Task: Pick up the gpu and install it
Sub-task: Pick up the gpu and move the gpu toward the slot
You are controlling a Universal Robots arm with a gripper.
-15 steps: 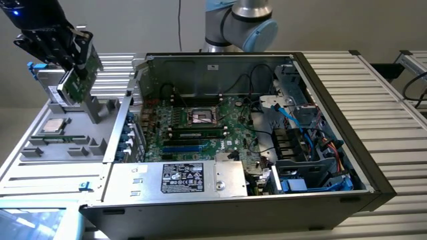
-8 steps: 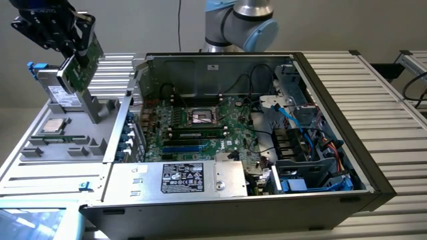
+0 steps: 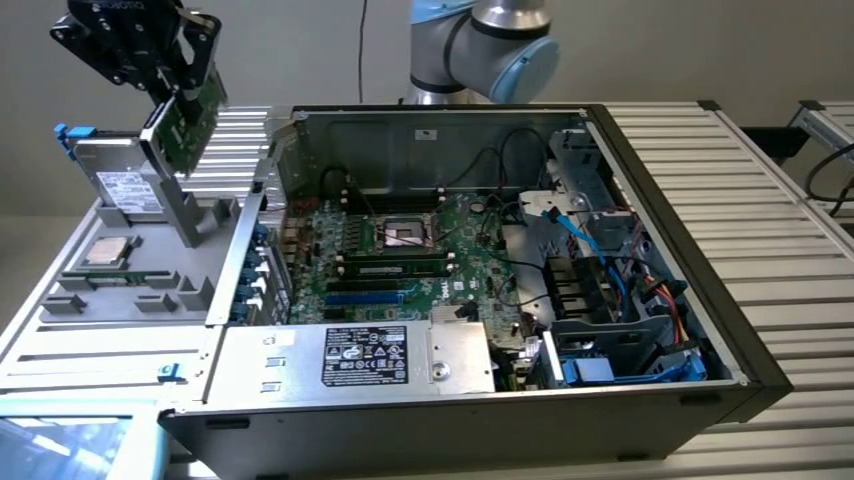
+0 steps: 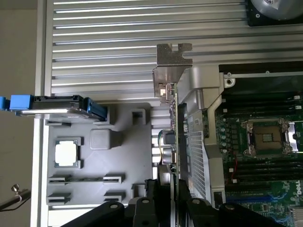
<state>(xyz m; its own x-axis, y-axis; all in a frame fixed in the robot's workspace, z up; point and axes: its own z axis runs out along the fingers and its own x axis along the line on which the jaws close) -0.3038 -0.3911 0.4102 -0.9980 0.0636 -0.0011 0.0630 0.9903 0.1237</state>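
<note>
— Slatted metal counter (image 3: 761,170) on every side, plain wall behind. Where is the claw?

— High at the exterior view's left. The claw (image 3: 171,95) has its 2 black fingers (image 4: 151,203) pressed onto the gpu (image 3: 187,128), pinching it by 1 end.

— So the card is not in the machine?

— No. It hangs in the air, tilted, over the grey parts tray (image 3: 167,255) and clear of it. The wrist view sees it edge-on, with its silver bracket (image 4: 173,66) at the end away from the claw.

— What lies near it?

— On the tray, 1 hard drive (image 3: 118,185) with blue tabs stands on edge just beside the card's lower end. Nearer the camera, 1 processor chip (image 3: 107,252) lies flat in a pocket.

— And the computer?

— The open case (image 3: 694,300) sits just beside the tray, at the exterior view's right of it. Inside are the green motherboard (image 3: 461,262) with its bare socket (image 3: 407,232), blue cables (image 3: 587,240), and the power supply (image 3: 367,360) along the near wall. Behind the case rises the arm (image 3: 481,50), grey with a blue joint cap.
</note>
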